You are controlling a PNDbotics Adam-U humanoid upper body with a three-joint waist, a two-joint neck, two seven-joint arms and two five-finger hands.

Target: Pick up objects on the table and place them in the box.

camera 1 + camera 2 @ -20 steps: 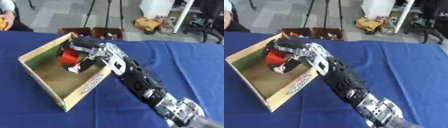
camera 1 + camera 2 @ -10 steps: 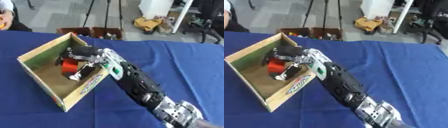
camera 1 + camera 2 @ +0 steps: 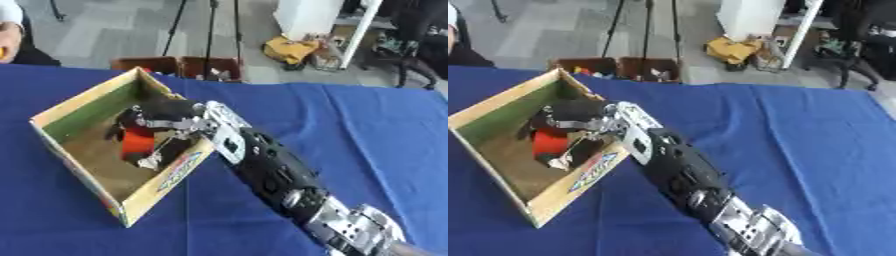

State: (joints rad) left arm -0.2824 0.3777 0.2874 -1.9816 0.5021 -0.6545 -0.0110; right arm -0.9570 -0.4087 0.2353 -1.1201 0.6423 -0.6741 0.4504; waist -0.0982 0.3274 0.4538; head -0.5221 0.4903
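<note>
Inside box (image 3: 83, 102), right hand (image 3: 166, 117) around red object (image 3: 137, 141)

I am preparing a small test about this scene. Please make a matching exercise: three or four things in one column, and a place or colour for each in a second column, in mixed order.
Things:
1. red object
2. right hand
3. box
4. table

Places or colours:
a. covered with a blue cloth
b. reaches over the box's near wall, fingers curled round the red object
c. stands open on the left part of the table
d. inside the box, in the hand

Pairs: 1-d, 2-b, 3-c, 4-a
</note>
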